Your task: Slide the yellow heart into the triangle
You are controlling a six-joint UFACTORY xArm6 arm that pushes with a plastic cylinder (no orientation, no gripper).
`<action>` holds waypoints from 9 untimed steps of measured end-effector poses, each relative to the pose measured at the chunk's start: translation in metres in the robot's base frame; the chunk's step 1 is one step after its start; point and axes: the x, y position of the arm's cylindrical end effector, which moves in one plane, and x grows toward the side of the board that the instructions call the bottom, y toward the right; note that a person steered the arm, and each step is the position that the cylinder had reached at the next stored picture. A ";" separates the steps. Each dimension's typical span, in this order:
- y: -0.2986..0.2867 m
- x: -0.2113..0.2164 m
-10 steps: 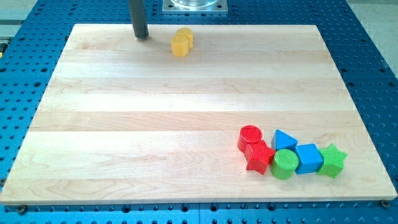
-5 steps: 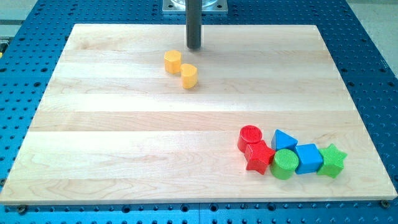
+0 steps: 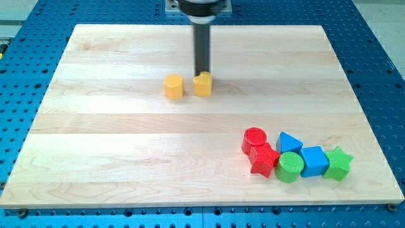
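Camera view: pale wooden desk (image 3: 126,164) lying on a blue perforated base (image 3: 380,76). Dark rod coming down from the view's top, my tip (image 3: 202,74) touching the upper edge of the yellow heart (image 3: 202,84), just behind it toward the view's top. No claw on this arm, only the rod, so no open or closed state to tell. Yellow heart sitting a little above the middle of the desk, upright. Just beside it to the view's left, apart by a narrow gap, a yellow hexagonal block (image 3: 173,87).

Toward the view's bottom right, well apart from the heart, a tight cluster of six blocks. Red cylinder (image 3: 255,139) at the cluster's left, touching the red star (image 3: 264,159) below it. Blue triangle (image 3: 289,142) right of the red cylinder, at the cluster's upper edge. Green cylinder (image 3: 290,166) below the triangle, pressed between the red star and the blue cube (image 3: 314,161). Green star (image 3: 338,163) at the far right end, touching the blue cube. Bare wood between the heart and the triangle.
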 end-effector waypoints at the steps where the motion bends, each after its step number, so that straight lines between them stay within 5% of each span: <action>1: 0.045 0.059; 2: 0.044 -0.014; 3: -0.005 -0.025; 4: -0.012 0.024; 5: -0.032 0.026; 7: 0.074 0.069; 9: 0.091 0.096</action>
